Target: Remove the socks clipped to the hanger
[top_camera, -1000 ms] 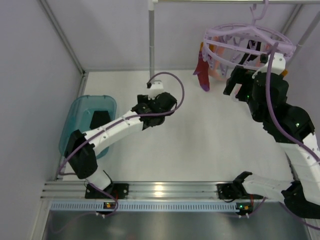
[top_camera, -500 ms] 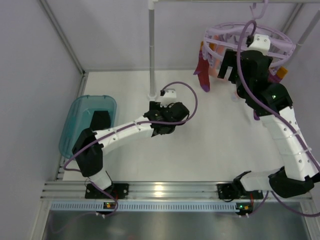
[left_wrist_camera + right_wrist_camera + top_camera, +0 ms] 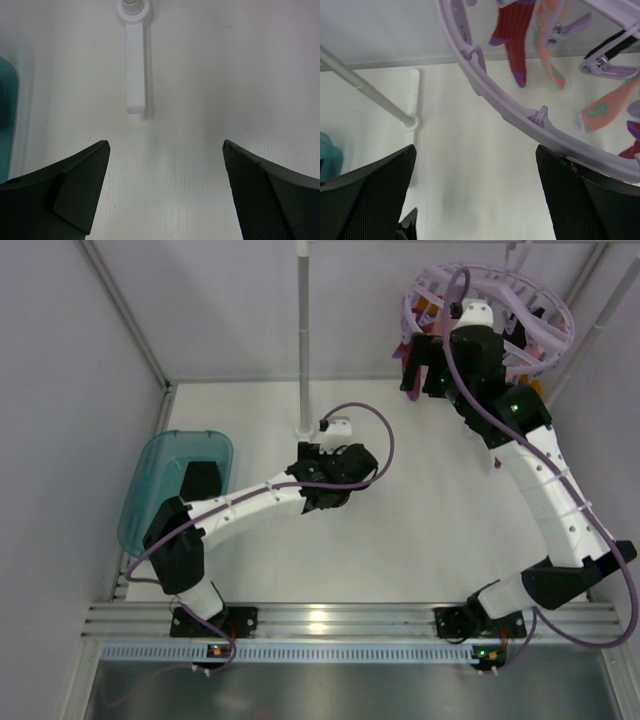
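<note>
- The right tool is spread wide and holds nothing. In its wrist view it sits just below the lilac rim of the hanger, which sweeps from the upper middle to the right edge.
- The socks are clipped on: a red sock and an orange sock dangle at the top centre, with more pink and dark ones at the right edge. None lies between the fingers yet.
- The left tool is also wide and empty, low over the bare surface near the foot of the white pole. It is well apart from the hanger, which is at the upper right of the overhead view.
- Risk: the rim and a peg sit close to each sock, so closing now could catch plastic instead of fabric.
- Risk: the hanger appears to hang freely, so a sideways pull could swing or tilt it, or lift it off its hook, rather than open the peg.
- Risk: a thin grip on limp fabric may slip, leaving the sock clipped.
- Risk: the purple cable arcs across the ring in the overhead view and might snag on a peg.
- The teal tub sits at the far left, so a freed sock dropped early would land on the surface.
</note>
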`<state>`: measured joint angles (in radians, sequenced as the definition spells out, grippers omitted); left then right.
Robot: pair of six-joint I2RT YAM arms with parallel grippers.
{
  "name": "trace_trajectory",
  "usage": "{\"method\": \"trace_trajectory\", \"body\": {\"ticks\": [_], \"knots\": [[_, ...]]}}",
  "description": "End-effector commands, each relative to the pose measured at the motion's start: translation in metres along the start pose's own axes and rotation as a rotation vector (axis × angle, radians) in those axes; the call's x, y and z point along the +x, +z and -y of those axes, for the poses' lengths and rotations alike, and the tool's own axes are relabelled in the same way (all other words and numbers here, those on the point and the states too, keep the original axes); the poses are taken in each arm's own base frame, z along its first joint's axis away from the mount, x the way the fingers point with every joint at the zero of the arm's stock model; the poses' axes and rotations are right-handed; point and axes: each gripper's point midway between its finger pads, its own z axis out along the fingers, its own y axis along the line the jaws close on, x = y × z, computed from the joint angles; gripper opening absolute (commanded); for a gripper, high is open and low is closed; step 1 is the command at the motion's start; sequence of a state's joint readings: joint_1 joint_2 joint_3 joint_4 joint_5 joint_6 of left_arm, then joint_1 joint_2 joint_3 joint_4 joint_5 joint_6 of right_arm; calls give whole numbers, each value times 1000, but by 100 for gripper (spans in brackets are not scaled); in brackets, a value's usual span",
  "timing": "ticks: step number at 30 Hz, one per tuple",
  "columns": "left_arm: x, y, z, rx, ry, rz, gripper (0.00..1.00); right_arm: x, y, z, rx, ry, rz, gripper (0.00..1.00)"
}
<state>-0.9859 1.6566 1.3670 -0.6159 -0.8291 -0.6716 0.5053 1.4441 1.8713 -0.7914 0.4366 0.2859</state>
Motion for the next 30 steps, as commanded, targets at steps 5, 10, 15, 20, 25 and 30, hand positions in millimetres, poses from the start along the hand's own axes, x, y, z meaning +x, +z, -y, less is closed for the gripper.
{"method": "trace_trajectory", "body": {"ticks": [5,10,15,20,25,30], "knots": [[-21,-14,-9,6,-60,53,98,-30,-38,-60,-359,109,36,100],[-18,-11,-1,26,-60,39,98,-25,-80,-85,-577,119,15,100],[-17,-12,13,53,-68,42,96,-35,-105,-58,-504,150,93,100],[-45,-18,50,175,-62,102,95,-40,-121,-2,-284,170,170,99],[-84,-20,122,471,49,317,99,-20,-117,32,-120,144,159,100],[-104,8,180,576,144,501,98,-11,-122,35,-129,135,142,100]]}}
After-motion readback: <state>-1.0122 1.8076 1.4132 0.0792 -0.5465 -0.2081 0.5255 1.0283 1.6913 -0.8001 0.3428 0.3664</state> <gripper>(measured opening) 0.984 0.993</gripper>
